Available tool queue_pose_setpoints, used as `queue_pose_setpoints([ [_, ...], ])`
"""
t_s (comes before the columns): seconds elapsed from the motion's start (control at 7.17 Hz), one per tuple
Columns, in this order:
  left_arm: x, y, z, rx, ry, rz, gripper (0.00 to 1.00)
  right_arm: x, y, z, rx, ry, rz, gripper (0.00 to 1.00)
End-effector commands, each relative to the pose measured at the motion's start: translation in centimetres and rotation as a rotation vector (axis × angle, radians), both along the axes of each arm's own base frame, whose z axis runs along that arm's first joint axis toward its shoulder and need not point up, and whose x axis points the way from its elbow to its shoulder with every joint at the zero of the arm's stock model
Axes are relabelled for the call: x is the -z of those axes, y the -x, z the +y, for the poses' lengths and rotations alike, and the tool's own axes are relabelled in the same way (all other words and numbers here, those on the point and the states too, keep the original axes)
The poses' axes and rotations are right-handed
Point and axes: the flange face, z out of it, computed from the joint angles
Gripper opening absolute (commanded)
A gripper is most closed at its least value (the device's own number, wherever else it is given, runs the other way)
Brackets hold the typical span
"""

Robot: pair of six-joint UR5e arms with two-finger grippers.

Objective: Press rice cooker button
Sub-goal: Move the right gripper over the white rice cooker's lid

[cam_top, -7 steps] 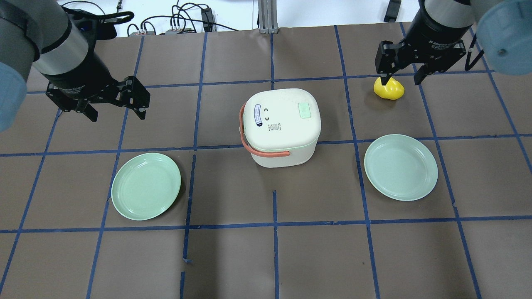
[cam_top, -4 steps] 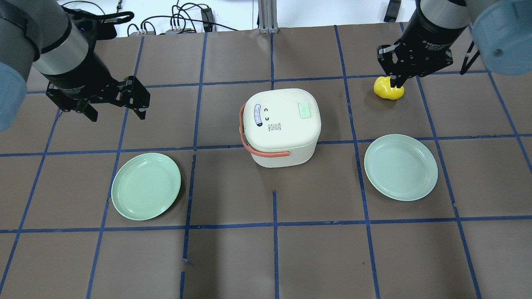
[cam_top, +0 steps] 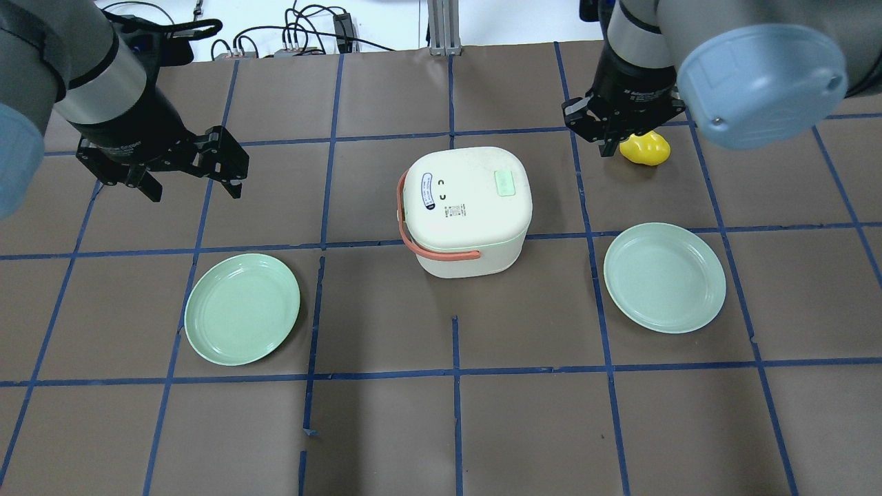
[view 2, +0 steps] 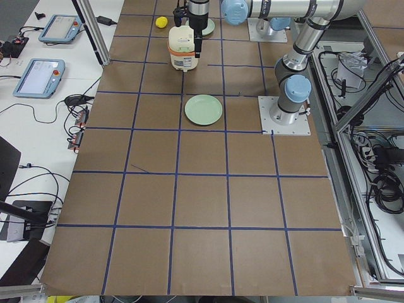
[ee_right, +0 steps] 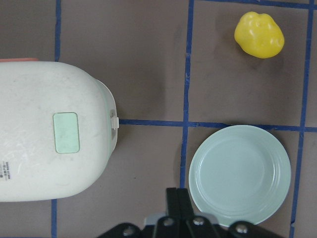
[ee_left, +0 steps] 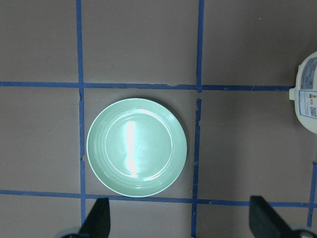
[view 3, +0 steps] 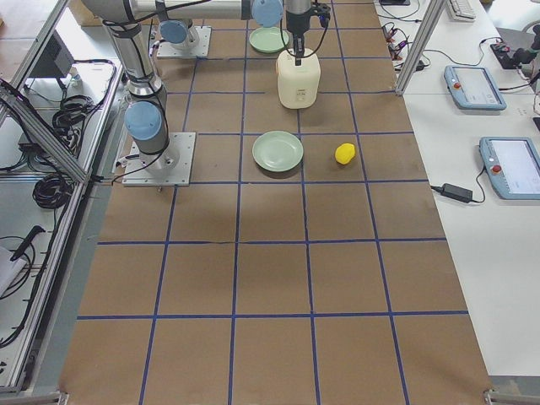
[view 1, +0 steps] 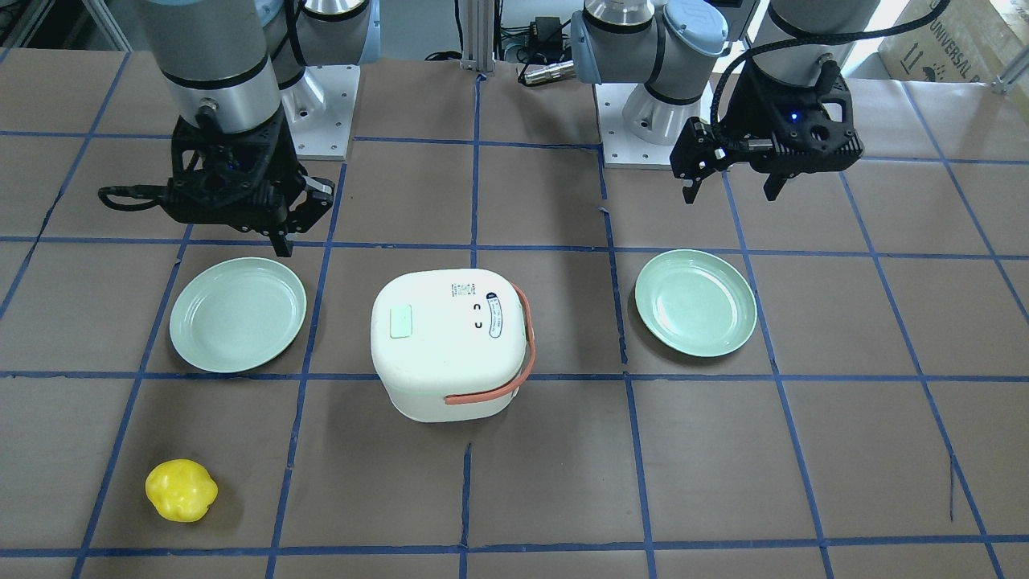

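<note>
The white rice cooker [cam_top: 465, 207] stands shut at the table's middle, its orange strap handle [cam_top: 413, 248] on the left side. A pale green rectangular button [cam_top: 506, 182] sits on the lid's right part and also shows in the right wrist view [ee_right: 66, 132]. My right gripper [cam_top: 610, 141] is shut and empty, in the air just right of the cooker, and its closed fingers [ee_right: 177, 198] show in the wrist view. My left gripper [cam_top: 193, 191] is open and empty, far left of the cooker.
A yellow bell-pepper-like toy [cam_top: 648, 150] lies behind the right plate. One pale green plate [cam_top: 242, 308] lies front left of the cooker and another [cam_top: 664, 277] front right. Blue tape lines grid the brown table [cam_top: 455, 427].
My right gripper closed its fingers and moved left, away from over the right plate toward the cooker's right side. The left arm, cooker and plates have not moved.
</note>
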Motion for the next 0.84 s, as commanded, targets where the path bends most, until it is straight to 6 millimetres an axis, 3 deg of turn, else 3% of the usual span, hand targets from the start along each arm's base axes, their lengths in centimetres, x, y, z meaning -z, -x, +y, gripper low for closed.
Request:
queue_pose_setpoints([
  [0.0,0.0,0.0,0.0,0.0,0.0,0.0,1.0,1.5,-2.7,-0.1,-0.047,-0.012,0.0,0.11],
  [0.42,0.0,0.0,0.0,0.0,-0.001,0.0,1.0,4.7,-7.3,-1.3,-0.089,0.021,-0.013,0.12],
  [0.7,0.0,0.0,0.0,0.0,0.0,0.0,1.0,5.0,-8.8,-1.1,-0.104,0.015,-0.029,0.11],
])
